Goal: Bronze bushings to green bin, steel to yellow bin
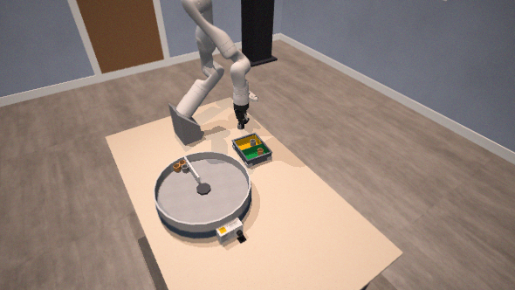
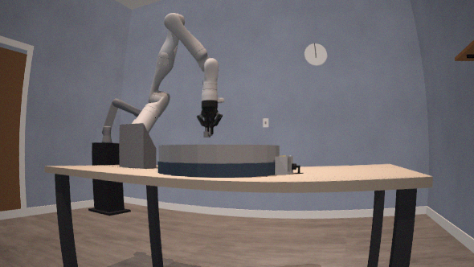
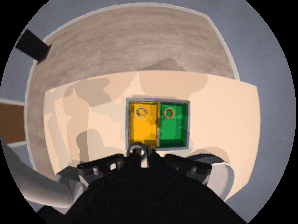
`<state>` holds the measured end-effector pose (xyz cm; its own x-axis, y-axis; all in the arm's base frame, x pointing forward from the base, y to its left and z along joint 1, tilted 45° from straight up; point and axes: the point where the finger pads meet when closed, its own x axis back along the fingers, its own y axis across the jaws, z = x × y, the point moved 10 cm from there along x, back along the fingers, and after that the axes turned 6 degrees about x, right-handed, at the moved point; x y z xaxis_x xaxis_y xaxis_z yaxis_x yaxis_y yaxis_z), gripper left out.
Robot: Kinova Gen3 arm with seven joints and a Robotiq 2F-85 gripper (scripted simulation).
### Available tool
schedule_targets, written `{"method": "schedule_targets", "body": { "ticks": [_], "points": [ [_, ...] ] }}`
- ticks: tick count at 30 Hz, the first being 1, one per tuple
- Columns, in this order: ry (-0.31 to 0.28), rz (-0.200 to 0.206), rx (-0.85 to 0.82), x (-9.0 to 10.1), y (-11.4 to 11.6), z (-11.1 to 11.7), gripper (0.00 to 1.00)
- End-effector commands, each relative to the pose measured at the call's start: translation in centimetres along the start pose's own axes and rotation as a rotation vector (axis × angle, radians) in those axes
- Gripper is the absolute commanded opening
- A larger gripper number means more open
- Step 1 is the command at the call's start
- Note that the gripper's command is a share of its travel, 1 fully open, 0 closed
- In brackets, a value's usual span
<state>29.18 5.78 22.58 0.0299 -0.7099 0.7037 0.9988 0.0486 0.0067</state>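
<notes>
- A grey steel bushing (image 2: 206, 134) (image 3: 134, 146) was clamped in the closed gripper (image 1: 241, 125) (image 2: 209, 133) (image 3: 143, 151), above the table's far side.
- The yellow bin (image 1: 241, 143) (image 3: 144, 128) held one steel bushing; the green bin (image 1: 250, 155) (image 3: 172, 131), adjoining nearer, held one bronze.
- To the left, the round turntable (image 1: 244, 178) (image 2: 218, 154) (image 3: 231, 175) carried two bronze bushings and one steel, far left, beside a white bar (image 1: 192, 169).
</notes>
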Motion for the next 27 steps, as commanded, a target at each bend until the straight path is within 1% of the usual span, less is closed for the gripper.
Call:
{"method": "schedule_targets", "body": {
  "ticks": [1, 6, 11, 16, 21, 24, 27],
  "points": [
    [0.002, -0.001, -0.004, 0.0, 0.0, 0.0, 0.00],
    [0.003, -0.002, -0.006, 0.0, 0.0, 0.0, 0.00],
    [0.001, -0.001, -0.002, -3.0, 0.0, 0.0, 0.00],
    [0.001, -0.001, -0.002, -3.0, 0.0, 0.0, 0.00],
    [0.002, -0.001, -0.004, -6.0, 0.0, 0.0, 0.00],
    [0.002, -0.001, -0.004, -6.0, 0.0, 0.0, 0.00],
    [0.003, -0.001, -0.005, -7.8, 0.0, 0.0, 0.00]
  ]
}}
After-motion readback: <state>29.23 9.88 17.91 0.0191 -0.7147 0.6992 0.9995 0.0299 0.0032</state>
